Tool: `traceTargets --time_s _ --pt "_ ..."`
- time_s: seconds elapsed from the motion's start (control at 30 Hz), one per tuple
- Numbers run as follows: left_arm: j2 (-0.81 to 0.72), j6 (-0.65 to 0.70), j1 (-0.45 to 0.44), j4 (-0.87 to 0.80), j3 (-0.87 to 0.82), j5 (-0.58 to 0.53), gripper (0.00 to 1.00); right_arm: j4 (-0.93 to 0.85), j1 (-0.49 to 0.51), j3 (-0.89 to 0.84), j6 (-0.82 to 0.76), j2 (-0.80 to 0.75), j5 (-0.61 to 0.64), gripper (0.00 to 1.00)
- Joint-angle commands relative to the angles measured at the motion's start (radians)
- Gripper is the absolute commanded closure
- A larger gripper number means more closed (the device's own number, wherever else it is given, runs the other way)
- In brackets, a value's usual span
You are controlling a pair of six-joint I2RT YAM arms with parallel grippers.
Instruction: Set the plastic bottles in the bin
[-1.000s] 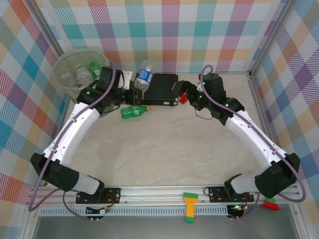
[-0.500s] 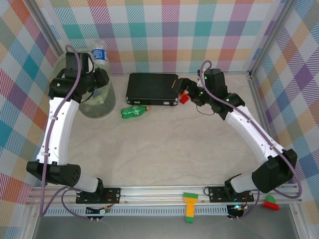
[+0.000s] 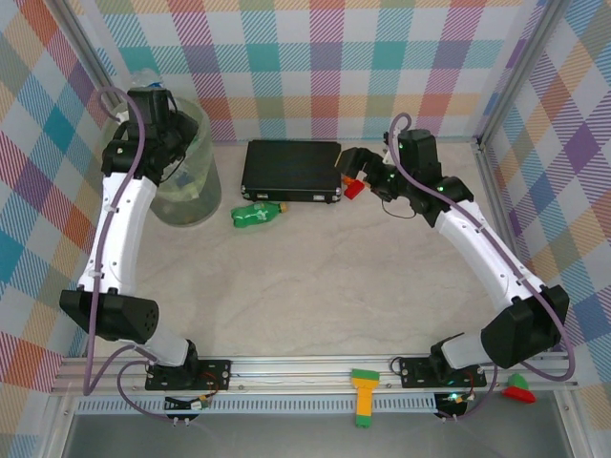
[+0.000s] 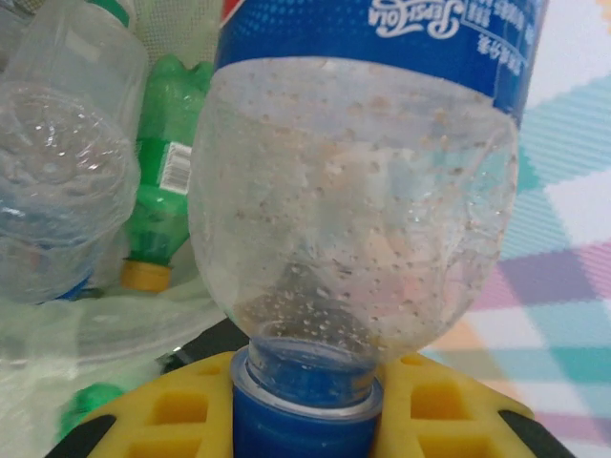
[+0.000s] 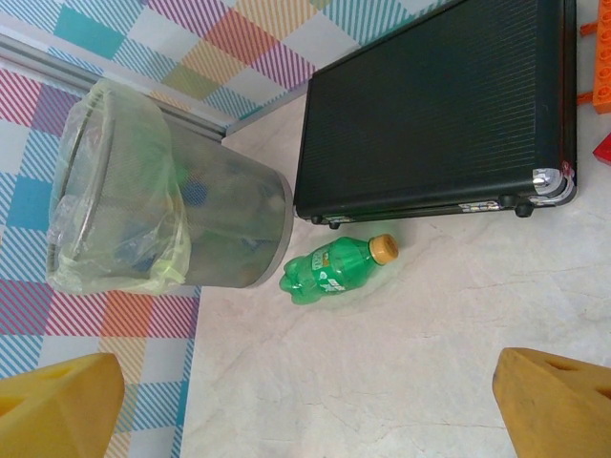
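My left gripper (image 3: 151,93) hangs over the bin (image 3: 198,181), shut on the blue cap of a clear bottle (image 4: 353,191) with a blue label. In the left wrist view the cap sits between the yellow fingers (image 4: 162,412) of that gripper (image 4: 301,420), and the bottle's body points away from the camera. Behind it, in the bin, lie a green bottle (image 4: 162,181) and a clear one (image 4: 57,181). A green bottle (image 3: 256,214) with a yellow cap lies on the table just in front of the black case's left end. My right gripper (image 3: 351,170) is open and holds nothing; it hovers by the case's right end, well right of that green bottle (image 5: 336,267).
The flat black case (image 3: 291,170) lies at the back centre, right of the bin (image 5: 220,219). Small red and orange toy pieces (image 3: 351,189) sit at its right end. A yellow-green piece (image 3: 364,393) and a red-green one (image 3: 518,389) lie on the front rail. Checked walls enclose the table.
My left arm has swung the clear bottle from beside the black case leftward to above the bin. The right arm has barely shifted, and the green bottle on the table stays put.
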Motion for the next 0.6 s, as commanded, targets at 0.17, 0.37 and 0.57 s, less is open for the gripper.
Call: traceTargets --time_s 0.17,0.37,0.57 --pt "0.067 -0.302 0.005 0.245 0.033 -0.117 0.82 -0.007 -0.019 -0.001 -0.023 -0.028 -0.02 0.01" --pt "0.167 -0.405 0.006 0.257 0.116 -0.154 0.82 -0.005 -0.023 -0.003 -0.034 -0.048 -0.021 0.01" --pt "0.238 -0.544 0.008 0.269 0.139 -0.192 0.82 0.044 -0.024 -0.034 -0.042 -0.078 -0.041 0.01"
